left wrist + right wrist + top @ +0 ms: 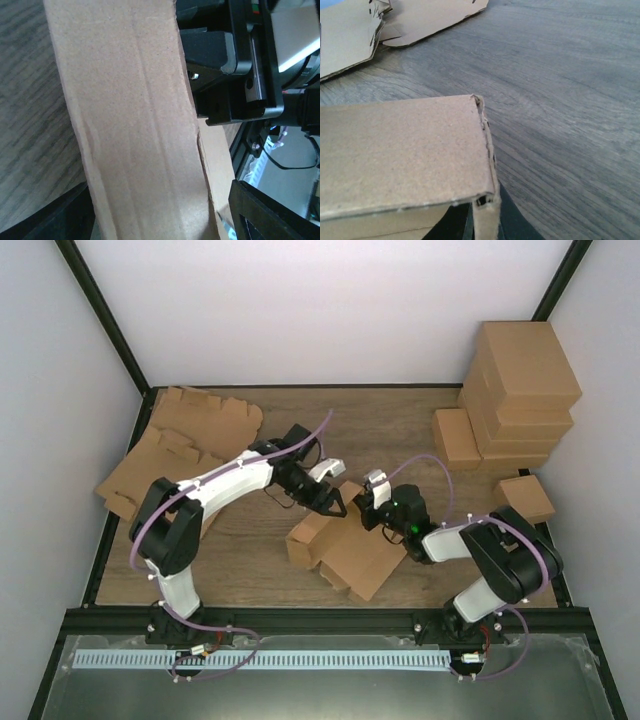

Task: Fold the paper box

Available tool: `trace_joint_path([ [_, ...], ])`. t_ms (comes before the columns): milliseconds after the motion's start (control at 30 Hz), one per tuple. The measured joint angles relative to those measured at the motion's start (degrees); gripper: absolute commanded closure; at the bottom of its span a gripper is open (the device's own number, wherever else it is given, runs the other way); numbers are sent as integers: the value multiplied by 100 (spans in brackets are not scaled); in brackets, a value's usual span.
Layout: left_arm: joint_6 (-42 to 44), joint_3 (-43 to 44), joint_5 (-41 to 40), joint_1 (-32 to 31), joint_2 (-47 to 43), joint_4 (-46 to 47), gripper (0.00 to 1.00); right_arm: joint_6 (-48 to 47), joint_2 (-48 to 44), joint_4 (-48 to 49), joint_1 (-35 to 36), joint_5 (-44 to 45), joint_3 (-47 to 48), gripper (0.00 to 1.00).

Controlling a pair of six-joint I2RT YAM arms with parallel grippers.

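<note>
Nearest the viewer, at six o'clock, two white-and-black robot arms are bolted to the edge of a dark wood-grain bench [400,410] and reach inward toward its middle. Between them, at the centre, lies the plain brown die-cut cardboard paper box [350,558], half shaped. One broad panel is flat on the wood, and a short wall is raised along its nine o'clock side. The right end effector [364,506] has its fingers drawn together on a thin upright wall at a folded corner, apparently pinning that crease so it cannot spring flat. The left end effector [333,504] stands with fingers apart, straddling a long creased strip of the same box without squeezing it, seemingly placed to press that flap over. A loose heap of flat brown cardboard blanks [190,435] lies at ten o'clock. A stack of closed brown cardboard cartons [520,380] sits at two o'clock, well apart from the work.
</note>
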Motion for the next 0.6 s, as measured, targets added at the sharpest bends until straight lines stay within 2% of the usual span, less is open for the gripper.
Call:
trace_joint_path([
  [133,-177,-79,-407,2,-358,98,2,317,-127,-299,9,22,87,98],
  [167,-243,-87,-566,4,-531,122,0,396,-166,-365,9,44,118,98],
  [400,-577,-247,-1762,4,-2107,525,0,1394,-367,-1523,15,592,560,99],
  [600,-960,-1158,-2953,7,-3510,960,0,2083,-651,-2568,15,1137,798,99],
])
